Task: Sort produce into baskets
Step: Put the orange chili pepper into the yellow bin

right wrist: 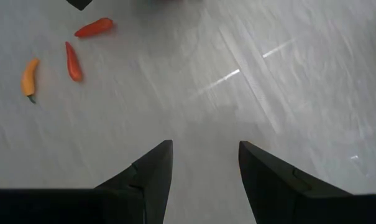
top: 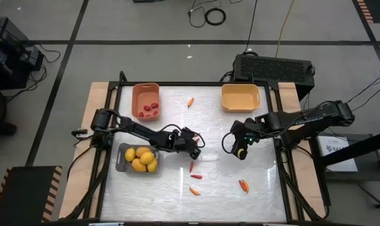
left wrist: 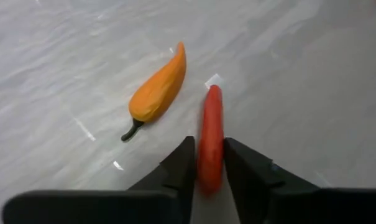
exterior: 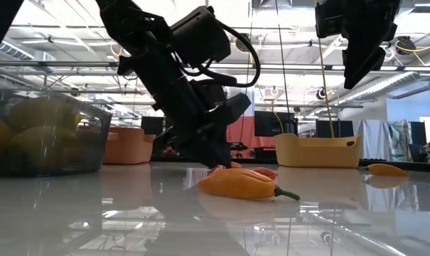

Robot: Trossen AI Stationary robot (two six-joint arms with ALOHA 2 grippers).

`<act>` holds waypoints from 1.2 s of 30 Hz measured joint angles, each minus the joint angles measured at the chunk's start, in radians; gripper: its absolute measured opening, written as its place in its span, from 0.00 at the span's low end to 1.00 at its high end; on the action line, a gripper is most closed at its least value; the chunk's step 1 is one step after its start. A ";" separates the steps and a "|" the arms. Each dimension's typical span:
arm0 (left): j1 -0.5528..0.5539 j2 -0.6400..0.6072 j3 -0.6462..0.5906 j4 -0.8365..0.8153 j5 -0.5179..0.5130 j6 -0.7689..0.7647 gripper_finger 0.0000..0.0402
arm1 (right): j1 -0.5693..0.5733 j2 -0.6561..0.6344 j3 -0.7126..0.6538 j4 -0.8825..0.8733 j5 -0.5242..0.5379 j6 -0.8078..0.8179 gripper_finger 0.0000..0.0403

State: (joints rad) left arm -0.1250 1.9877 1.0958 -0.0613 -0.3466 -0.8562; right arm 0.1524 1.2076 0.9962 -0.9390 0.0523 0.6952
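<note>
A: Pinched between the fingers of the left gripper (left wrist: 207,167) is a red pepper (left wrist: 210,140), held near the middle of the table (top: 240,207), just off the surface. What could be lost from here?

B: The pepper is gripped only at one end, with most of its length sticking out past the fingertips, so it could be levered loose or swung out if the arm is moved quickly. An orange pepper (left wrist: 158,93) lies just beside it and could be knocked aside if the held one is dragged rather than lifted.

A: Where is everything else placed?

B: A grey basket (top: 120,158) holding yellow fruits (top: 141,157) sits near the left edge, just beside the left arm. A salmon basket (top: 144,90) with dark red pieces (top: 150,109) is set toward the far left corner, and a yellow basket (top: 240,97), seemingly with nothing in it, stands at the far edge on the right. More peppers are scattered toward the near edge, with one lone pepper (top: 190,102) between the two far baskets.

A: And the other arm?

B: The right gripper (right wrist: 203,165) is held above the table right of centre, fingers spread and nothing between them. A route to the yellow basket would be crossed by it, so a collision is a risk.
</note>
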 joint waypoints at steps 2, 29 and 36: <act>0.003 0.000 0.004 -0.004 0.013 0.001 0.18 | 0.000 0.000 0.000 0.000 0.000 0.004 0.44; 0.281 -0.019 0.517 0.004 0.267 0.452 0.07 | 0.204 0.001 0.001 0.013 0.202 0.268 0.44; 0.402 0.221 0.789 -0.133 0.403 0.407 0.07 | 0.205 0.001 0.001 0.018 0.268 0.293 0.44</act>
State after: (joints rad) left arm 0.2772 2.2089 1.8845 -0.1948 0.0566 -0.4495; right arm 0.3573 1.2083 0.9974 -0.9208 0.3199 0.9878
